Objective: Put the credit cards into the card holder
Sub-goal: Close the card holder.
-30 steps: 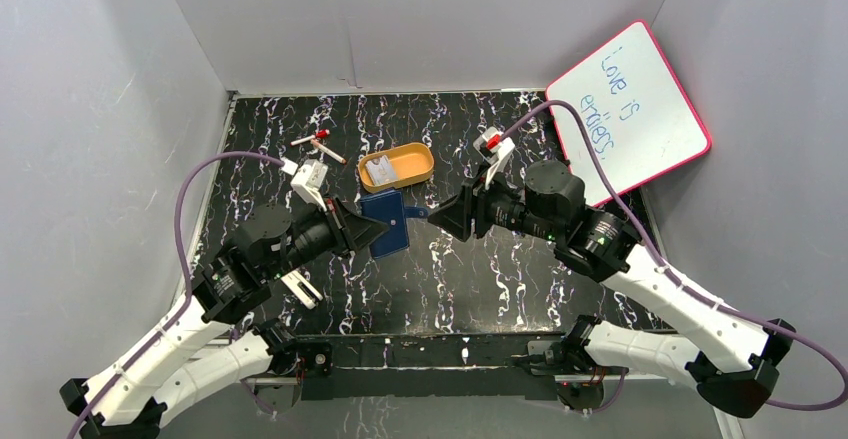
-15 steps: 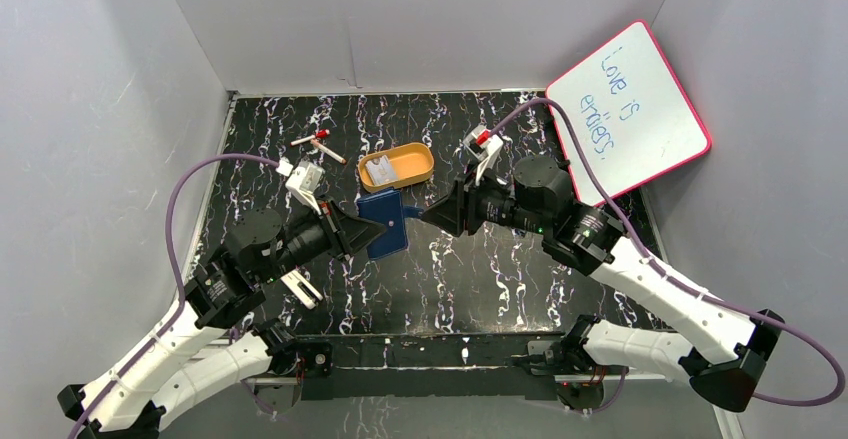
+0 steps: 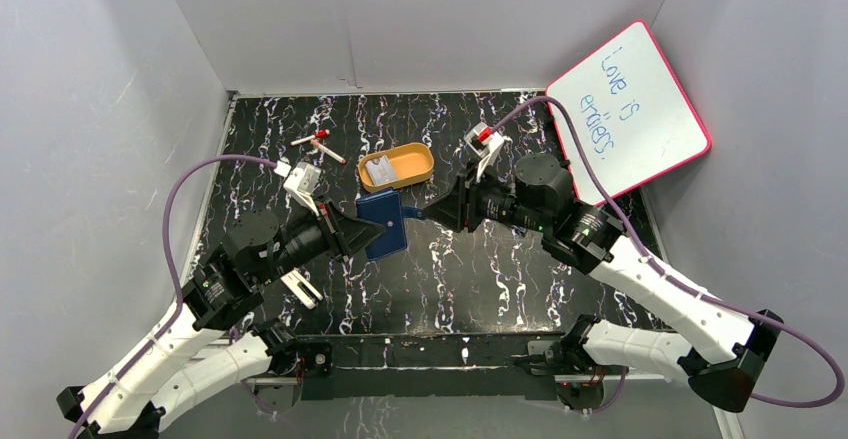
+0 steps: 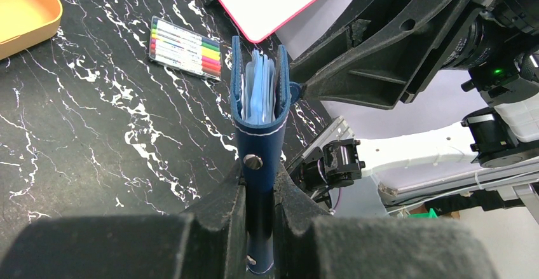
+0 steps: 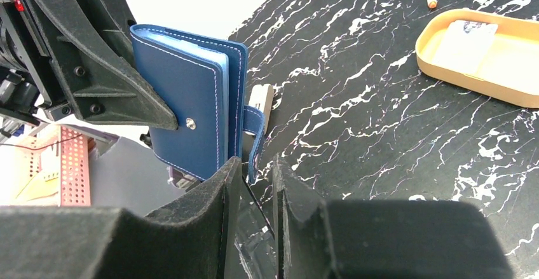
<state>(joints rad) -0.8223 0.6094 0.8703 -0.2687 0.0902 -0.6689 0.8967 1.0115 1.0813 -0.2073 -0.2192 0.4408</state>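
The card holder (image 4: 259, 120) is held roughly flat above the table (image 3: 480, 279), clamped at one edge by the left gripper (image 4: 259, 196) — its snap tab (image 5: 255, 123) hangs between the right gripper's (image 5: 254, 168) narrowly parted fingers; whether they pinch it I cannot tell. One card (image 3: 381, 170) lies in the orange tray (image 3: 424, 164).

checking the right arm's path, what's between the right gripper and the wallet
Only the snap strap of the wallet, hanging right in front of the right gripper; nothing else, as the right wrist view shows.
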